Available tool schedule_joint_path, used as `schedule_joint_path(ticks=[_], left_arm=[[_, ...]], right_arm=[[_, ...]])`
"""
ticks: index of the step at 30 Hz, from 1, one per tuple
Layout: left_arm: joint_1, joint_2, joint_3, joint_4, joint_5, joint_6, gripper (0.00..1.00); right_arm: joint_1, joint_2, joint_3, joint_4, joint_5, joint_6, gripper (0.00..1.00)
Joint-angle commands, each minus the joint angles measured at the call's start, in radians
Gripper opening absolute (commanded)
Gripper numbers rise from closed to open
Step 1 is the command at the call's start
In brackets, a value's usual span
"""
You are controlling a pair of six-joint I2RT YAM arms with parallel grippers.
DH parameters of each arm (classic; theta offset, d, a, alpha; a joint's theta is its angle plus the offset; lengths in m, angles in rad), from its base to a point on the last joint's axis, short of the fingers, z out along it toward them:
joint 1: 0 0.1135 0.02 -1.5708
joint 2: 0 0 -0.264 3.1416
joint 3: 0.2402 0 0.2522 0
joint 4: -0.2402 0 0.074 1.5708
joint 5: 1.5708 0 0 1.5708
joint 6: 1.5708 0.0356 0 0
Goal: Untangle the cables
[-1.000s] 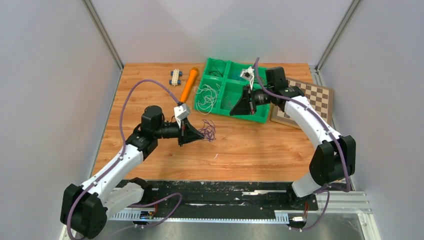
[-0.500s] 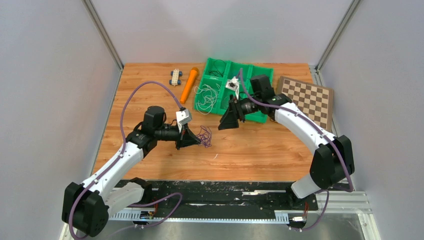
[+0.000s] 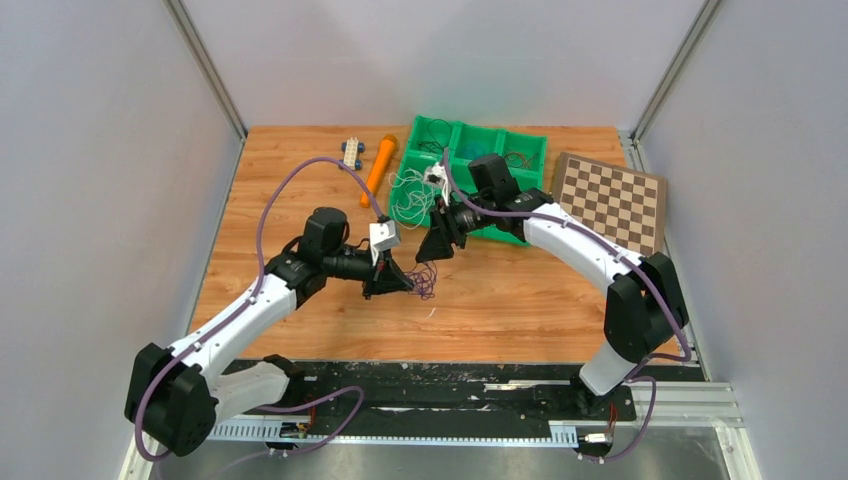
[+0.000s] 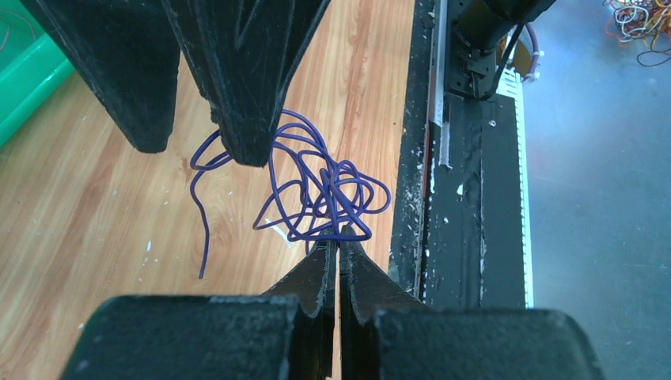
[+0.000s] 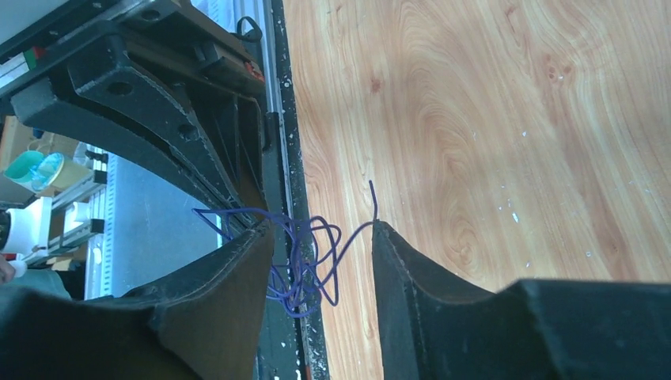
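The left gripper (image 4: 339,252) is pinched tight on a clump of thin purple wire (image 4: 326,190), over the brown wooden tabletop (image 3: 520,290) near its middle. The right gripper (image 5: 320,229) has its jaws apart, straddling loops of that clump; one loose strand end touches a fingertip (image 5: 385,237). Just behind sits a green plastic compartment tray (image 3: 528,137), with loose white wires (image 3: 408,196) at its near-left bin. An orange cylindrical stick (image 3: 377,168) and a small white-and-blue block (image 3: 350,152) lie left of the tray, and a brown-and-cream chequerboard (image 3: 612,200) lies to its right. The black rail (image 4: 463,198) edges the table's near side. Bare wood lies open front-left and front-right.
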Motion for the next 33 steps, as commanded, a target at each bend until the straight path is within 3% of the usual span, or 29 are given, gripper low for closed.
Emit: schedule_joint_path(ticks=[1, 4, 7, 8, 12, 17, 29, 33], left_arm=[[-0.019, 0.014, 0.046, 0.017, -0.011, 0.023, 0.00], [-0.028, 0.028, 0.051, 0.013, -0.025, 0.026, 0.00], [-0.028, 0.028, 0.063, -0.009, -0.044, 0.031, 0.00], [-0.029, 0.024, 0.065, -0.028, -0.047, 0.043, 0.00], [-0.028, -0.003, 0.051, -0.126, -0.059, 0.109, 0.00], [-0.004, -0.044, -0.027, -0.242, -0.094, 0.194, 0.00], [0.261, -0.044, -0.037, -0.542, -0.158, 0.493, 0.00], [0.327, -0.030, -0.033, -0.574, -0.154, 0.549, 0.00]], right_arm=[[0.027, 0.010, 0.030, 0.012, 0.041, -0.048, 0.46], [0.043, 0.038, 0.044, 0.005, 0.060, -0.068, 0.38], [0.048, 0.062, 0.062, -0.053, 0.077, -0.115, 0.05], [0.046, 0.064, 0.071, -0.081, 0.091, -0.135, 0.00], [-0.005, 0.032, 0.113, -0.140, 0.157, -0.197, 0.00], [-0.183, -0.031, 0.184, -0.141, 0.178, -0.206, 0.00], [-0.551, -0.204, 0.298, -0.120, 0.261, -0.147, 0.00], [-0.625, -0.238, 0.254, -0.116, 0.253, -0.150, 0.00]])
